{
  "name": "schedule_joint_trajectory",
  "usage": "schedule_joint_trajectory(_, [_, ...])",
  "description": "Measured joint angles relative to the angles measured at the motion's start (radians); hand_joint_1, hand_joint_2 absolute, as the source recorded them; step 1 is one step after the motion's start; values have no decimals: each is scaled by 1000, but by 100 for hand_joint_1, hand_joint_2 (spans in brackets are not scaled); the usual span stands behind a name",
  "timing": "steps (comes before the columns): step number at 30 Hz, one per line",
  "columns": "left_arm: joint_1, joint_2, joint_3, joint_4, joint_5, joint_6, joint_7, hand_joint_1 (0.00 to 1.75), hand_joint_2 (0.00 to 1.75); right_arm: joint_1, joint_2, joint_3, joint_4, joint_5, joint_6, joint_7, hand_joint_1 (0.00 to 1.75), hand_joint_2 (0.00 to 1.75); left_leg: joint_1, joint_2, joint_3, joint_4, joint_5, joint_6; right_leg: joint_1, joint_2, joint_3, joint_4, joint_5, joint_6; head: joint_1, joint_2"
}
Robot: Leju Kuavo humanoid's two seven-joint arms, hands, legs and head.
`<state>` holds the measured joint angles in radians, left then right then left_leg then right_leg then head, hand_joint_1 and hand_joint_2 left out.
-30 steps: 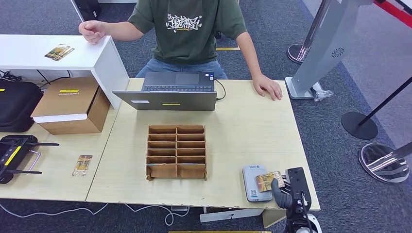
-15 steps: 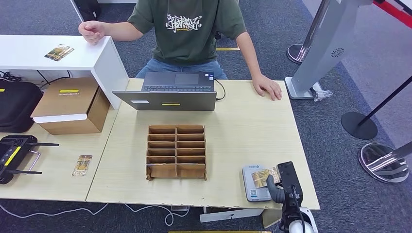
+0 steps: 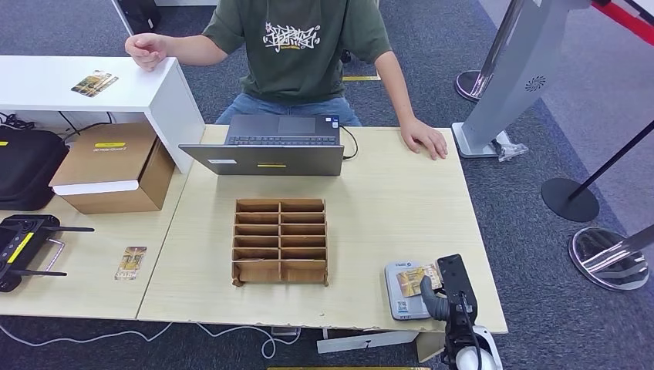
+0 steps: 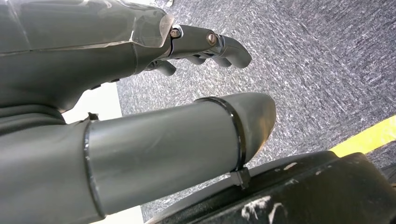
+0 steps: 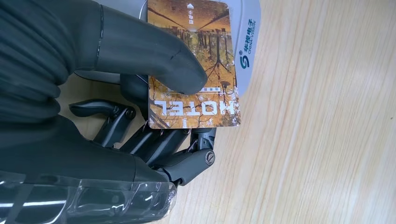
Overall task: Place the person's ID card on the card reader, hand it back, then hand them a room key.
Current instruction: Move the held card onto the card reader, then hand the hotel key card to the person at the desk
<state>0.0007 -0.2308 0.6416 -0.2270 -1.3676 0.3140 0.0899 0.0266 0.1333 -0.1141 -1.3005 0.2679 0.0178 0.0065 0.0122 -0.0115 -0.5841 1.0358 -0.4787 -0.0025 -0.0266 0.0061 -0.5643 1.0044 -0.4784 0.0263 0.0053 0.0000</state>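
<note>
The right hand (image 3: 441, 291) is at the near right corner of the worktop (image 3: 385, 208). It holds a card (image 5: 191, 65) with the thumb (image 5: 154, 56) pressed on top and the dark fingers (image 5: 154, 140) under it. The card has a picture of yellow trees and the word HOTEL on it. The card sits over the grey card reader (image 3: 402, 291), which lies flat near the front edge of the worktop. From the wrist view, the far end of the card covers part of the reader, and the near end sticks out past it over the wood.

The left hand (image 4: 140, 93) hangs over grey carpet (image 4: 327, 60). It holds nothing, and its fingers (image 4: 224, 49) are a little curled and apart from the thumb.

In the middle of the worktop is a brown box with slots (image 3: 280, 241). Behind it is an open laptop (image 3: 270, 145).

On the lower desk to the left lies another card (image 3: 131, 262). Next to it are a black remote (image 3: 23, 247), a cardboard box (image 3: 116, 166) and a black bag (image 3: 27, 166). A white shelf (image 3: 85, 85) farther back has one more card (image 3: 94, 82) on it.

At the far side sits a person in a green shirt (image 3: 297, 46). One of the person's hands (image 3: 424, 139) is flat on the worktop, and the other (image 3: 145, 50) rests on the white shelf.
</note>
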Motion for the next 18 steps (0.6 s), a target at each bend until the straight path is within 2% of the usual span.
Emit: schedule_joint_trajectory(18, [1, 0, 1, 0, -1, 0, -6, 0, 0, 18, -4, 0, -51, -21, -3, -36, 175, 175, 0, 0, -1, 0, 0, 0, 0, 0, -1, 0, 0, 0, 0, 0])
